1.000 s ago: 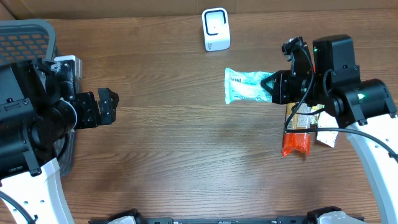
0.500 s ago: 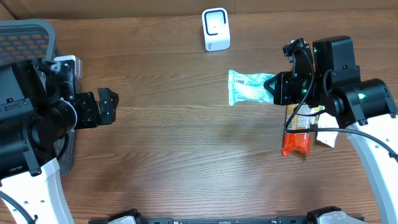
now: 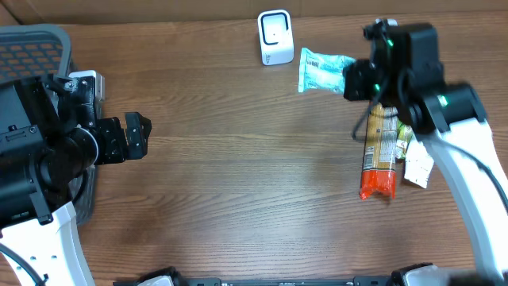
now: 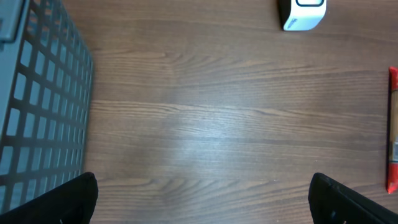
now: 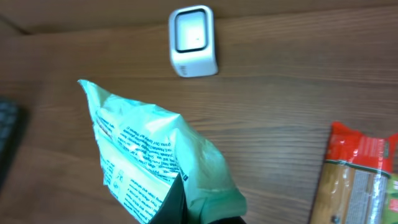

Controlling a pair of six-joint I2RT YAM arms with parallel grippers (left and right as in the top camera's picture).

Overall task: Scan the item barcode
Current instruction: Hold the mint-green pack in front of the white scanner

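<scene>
My right tool (image 3: 350, 79) pinches the crinkly pale-green plastic packet (image 3: 321, 70) by its 3 o'clock end, above the wood-grain counter (image 3: 238, 183). Since a second ago it has swung toward 12 o'clock, now just beside the white rounded-box scanner (image 3: 275, 37). My left tool (image 3: 136, 137) hangs wide at 9 o'clock.

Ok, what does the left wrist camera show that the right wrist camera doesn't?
Only the left wrist view: the grey mesh basket along its left edge, and the left gripper, open with nothing between its fingers. Only the right wrist view: the mint-green packet, pinched in the shut right gripper. Both: the white scanner and the red-ended package lying on the wooden table.
</scene>
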